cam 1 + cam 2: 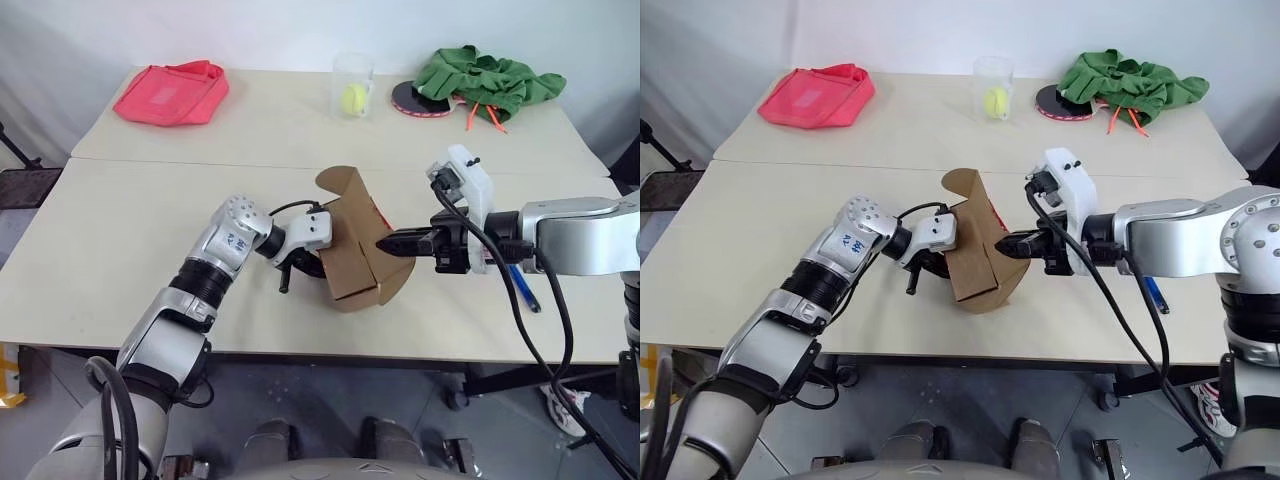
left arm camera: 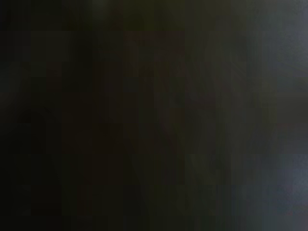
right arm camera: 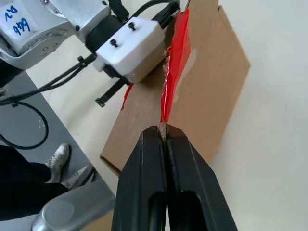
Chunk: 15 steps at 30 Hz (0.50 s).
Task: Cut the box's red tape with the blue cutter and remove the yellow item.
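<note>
The brown box (image 1: 350, 262) stands tilted on its edge mid-table, flaps open, between both grippers. My right gripper (image 3: 165, 132) is shut on the lower end of the red tape (image 3: 177, 62), which runs along the box's seam. My left gripper (image 1: 312, 238) rests against the box from the other side. Its fingertips are hidden by the cardboard, and the left wrist view is dark. The blue cutter (image 1: 524, 288) lies flat on the table behind my right forearm, held by neither gripper. The yellow item is hidden.
At the back of the table are a pink-red cloth bag (image 1: 170, 95), a clear cup with a yellow-green ball (image 1: 353, 95), and a green cloth (image 1: 485, 80) over a black-and-red disc (image 1: 415, 102). The table's front edge (image 1: 300, 350) runs just below the box.
</note>
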Tool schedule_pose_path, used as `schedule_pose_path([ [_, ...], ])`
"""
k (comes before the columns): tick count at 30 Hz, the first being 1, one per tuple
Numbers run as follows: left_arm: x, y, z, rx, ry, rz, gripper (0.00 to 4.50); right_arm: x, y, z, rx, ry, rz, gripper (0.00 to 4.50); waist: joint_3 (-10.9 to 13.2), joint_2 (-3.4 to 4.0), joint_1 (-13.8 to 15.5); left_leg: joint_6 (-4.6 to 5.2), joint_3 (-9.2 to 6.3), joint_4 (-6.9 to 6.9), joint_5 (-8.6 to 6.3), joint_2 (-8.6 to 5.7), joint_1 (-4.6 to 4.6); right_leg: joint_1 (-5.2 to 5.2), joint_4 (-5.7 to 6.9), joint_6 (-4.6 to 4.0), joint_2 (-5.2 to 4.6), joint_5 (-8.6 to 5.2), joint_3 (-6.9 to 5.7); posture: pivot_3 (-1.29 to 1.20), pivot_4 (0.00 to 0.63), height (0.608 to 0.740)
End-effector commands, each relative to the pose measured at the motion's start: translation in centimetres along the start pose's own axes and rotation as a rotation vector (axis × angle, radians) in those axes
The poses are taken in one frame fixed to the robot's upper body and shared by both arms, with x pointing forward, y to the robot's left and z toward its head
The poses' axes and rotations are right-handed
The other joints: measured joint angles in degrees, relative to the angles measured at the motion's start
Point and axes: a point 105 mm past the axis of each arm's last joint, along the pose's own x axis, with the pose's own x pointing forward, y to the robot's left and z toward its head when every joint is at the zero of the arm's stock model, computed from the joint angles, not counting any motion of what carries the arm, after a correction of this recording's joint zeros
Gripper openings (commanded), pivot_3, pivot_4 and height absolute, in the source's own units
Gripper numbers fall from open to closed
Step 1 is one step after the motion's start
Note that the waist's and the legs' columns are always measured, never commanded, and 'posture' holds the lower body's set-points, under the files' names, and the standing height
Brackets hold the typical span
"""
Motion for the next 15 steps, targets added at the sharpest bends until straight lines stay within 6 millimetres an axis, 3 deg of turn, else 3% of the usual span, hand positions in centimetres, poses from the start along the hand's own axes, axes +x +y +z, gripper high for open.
schedule_pose_path([
  [1,-0.8,1.0,2.1,0.029,-0.067,0.05,0.0,0.3,0.0,-1.7,0.014,0.06,-0.006,0.03,0.0,-0.01,-0.09,0.01,0.01,0.0,-0.01,0.0,0.0,0.0,-0.03,0.0,0.0,0.0,0.01,0.0,0.15,0.74],
  [7,-3.2,0.9,2.6,-0.018,-0.126,0.021,0.0,0.2,-1.1,-2.4,0.053,0.077,-0.053,0.03,0.01,-0.01,-0.81,0.01,0.1,-0.09,-0.01,0.09,0.01,-0.09,-0.04,-0.01,0.06,0.01,0.01,0.0,0.15,0.74],
  [15,-9.6,0.4,2.9,-0.137,-0.239,0.023,0.0,0.1,-1.8,-2.5,0.054,0.087,-0.081,0.03,0.01,-0.02,-1.63,-0.03,0.08,-0.17,-0.01,0.15,0.04,-0.1,-0.03,-0.02,0.09,0.01,0.01,0.0,0.15,0.74],
])
